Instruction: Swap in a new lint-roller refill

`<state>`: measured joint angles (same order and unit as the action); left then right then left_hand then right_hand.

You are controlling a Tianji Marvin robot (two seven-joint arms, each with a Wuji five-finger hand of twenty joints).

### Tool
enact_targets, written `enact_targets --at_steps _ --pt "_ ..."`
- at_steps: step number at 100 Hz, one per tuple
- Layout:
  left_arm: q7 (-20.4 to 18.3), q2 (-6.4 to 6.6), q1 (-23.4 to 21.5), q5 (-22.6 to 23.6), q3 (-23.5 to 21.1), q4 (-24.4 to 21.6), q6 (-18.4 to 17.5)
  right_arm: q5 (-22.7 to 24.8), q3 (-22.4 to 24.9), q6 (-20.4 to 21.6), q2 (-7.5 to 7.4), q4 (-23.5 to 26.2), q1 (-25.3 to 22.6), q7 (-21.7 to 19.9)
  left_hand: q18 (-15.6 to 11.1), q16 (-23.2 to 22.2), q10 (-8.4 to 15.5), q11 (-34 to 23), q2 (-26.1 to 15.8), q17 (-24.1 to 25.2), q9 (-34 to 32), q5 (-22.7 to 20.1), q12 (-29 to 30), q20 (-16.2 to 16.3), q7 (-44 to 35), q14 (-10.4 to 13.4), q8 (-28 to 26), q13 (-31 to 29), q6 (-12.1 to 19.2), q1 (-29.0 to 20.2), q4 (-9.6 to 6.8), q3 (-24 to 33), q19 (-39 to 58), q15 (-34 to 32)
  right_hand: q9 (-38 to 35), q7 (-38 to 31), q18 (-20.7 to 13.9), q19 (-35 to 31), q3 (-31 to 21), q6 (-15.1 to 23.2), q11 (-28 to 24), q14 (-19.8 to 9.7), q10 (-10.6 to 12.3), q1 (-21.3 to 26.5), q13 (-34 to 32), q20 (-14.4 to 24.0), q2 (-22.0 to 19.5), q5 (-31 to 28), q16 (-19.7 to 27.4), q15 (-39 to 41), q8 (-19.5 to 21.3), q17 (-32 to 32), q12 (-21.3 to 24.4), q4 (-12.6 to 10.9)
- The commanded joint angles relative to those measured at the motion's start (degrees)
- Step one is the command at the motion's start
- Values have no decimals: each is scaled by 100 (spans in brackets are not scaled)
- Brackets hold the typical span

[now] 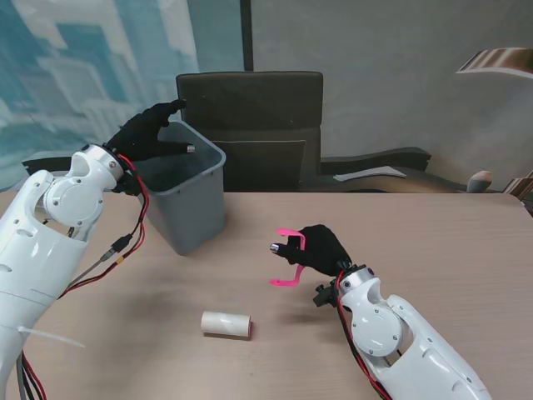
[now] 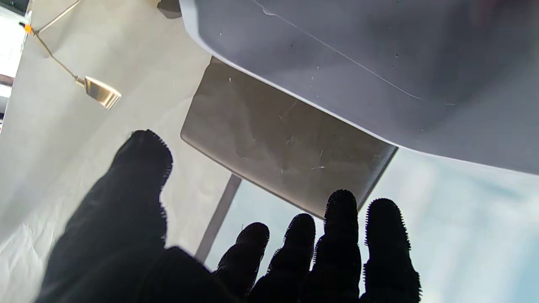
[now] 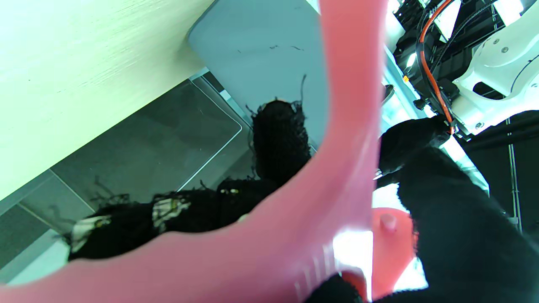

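Pale wood-grain covers the bench [image 1: 466, 250], with a dark office chair [image 1: 250, 125] behind it and a grey wall beyond. A grey bin [image 1: 187, 196] stands on the left part; the left robot hand [image 1: 146, 133] hovers over its rim, fingers spread, holding nothing. The right robot hand [image 1: 321, 248] grips the pink roller handle [image 1: 290, 258] — bare, without a roll. The white refill [image 1: 226, 324] lies on the bench nearer to me, apart from both hands.
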<state>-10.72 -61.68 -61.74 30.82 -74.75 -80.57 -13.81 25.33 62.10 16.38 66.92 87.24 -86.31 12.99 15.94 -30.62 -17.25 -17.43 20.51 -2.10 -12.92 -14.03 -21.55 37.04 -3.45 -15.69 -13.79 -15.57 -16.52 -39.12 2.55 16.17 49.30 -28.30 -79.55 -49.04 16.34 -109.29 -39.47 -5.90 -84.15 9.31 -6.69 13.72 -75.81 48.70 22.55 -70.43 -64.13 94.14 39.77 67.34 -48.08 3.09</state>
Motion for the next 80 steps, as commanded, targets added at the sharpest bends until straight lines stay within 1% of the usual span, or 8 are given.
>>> enact_targets --at_steps 1,15,22,34,48,57,67,80 --pt "-81 6 -327 -161 -185 -391 -8 18 -4 -5 -2 29 -19 -71 -154 90 -68 -6 98 72 185 24 104 102 75 21 -1 212 127 195 4 141 -175 112 -369 58 -1715 -1069 174 -579 -443 -2072 -125 95 15 -260 -193 -171 -29 906 52 261 -12 172" --pt "-53 44 -1219 -178 -688 -1364 -495 51 13 -20 -3 24 -24 -55 35 -108 132 -522 325 -420 -1159 -946 -136 294 -394 7 -316 -683 321 262 46 592 86 -261 -369 61 -1711 -1069 190 -581 -441 -2081 -125 119 15 -271 -214 -170 -24 907 55 260 -13 168" --pt "-87 70 -1714 -200 -915 -1839 -730 76 32 -33 -5 29 -38 -41 88 -165 176 -602 430 -542 -1569 -1520 -170 306 -811 -25 -565 -935 582 301 101 820 230 -370 -368 62 -1709 -1069 196 -581 -437 -2080 -126 139 15 -277 -210 -170 -21 907 56 258 -12 165" --pt "-105 94 -2566 -148 -1206 -2492 -1037 143 101 -44 -17 61 -87 -29 156 -189 265 -711 579 -693 -2099 -2093 -233 280 -1389 -21 -872 -1227 799 223 107 1177 365 -448 -369 63 -1702 -1069 210 -581 -434 -2075 -127 173 15 -292 -205 -170 -15 906 60 257 -13 159" --pt "395 31 -3478 236 -1323 -2925 -1431 232 185 -74 -32 76 -122 -20 196 -214 349 -842 694 -745 -2498 -2360 -314 244 -2015 -5 -1098 -1407 862 63 83 1477 444 -520 -369 70 -1696 -1069 212 -583 -428 -2081 -128 203 15 -305 -200 -162 -9 905 61 254 -12 152" --pt "759 -3 -3921 723 -1249 -3000 -1630 271 215 -86 -43 64 -122 -36 206 -213 395 -870 728 -774 -2601 -2433 -329 236 -2173 24 -1137 -1468 916 30 76 1508 461 -530 -368 74 -1691 -1069 216 -584 -423 -2076 -129 209 15 -315 -210 -155 -5 904 62 252 -11 150" --pt "1156 -38 -4197 1135 -905 -2871 -1430 286 241 -75 -51 72 -142 -54 195 -211 393 -836 747 -796 -2545 -2224 -321 219 -2119 36 -1071 -1500 906 66 68 1528 461 -529 -367 82 -1676 -1069 228 -588 -406 -2070 -133 218 14 -340 -222 -146 5 897 63 245 -6 149" --pt "1360 -14 -4239 1647 -439 -2479 -834 315 278 -22 -64 89 -182 -71 217 -240 334 -845 785 -768 -2476 -2170 -333 222 -2016 4 -963 -1447 829 82 70 1568 484 -561 -369 90 -1651 -1069 238 -586 -385 -2087 -137 233 11 -396 -228 -139 31 880 65 234 -1 146"
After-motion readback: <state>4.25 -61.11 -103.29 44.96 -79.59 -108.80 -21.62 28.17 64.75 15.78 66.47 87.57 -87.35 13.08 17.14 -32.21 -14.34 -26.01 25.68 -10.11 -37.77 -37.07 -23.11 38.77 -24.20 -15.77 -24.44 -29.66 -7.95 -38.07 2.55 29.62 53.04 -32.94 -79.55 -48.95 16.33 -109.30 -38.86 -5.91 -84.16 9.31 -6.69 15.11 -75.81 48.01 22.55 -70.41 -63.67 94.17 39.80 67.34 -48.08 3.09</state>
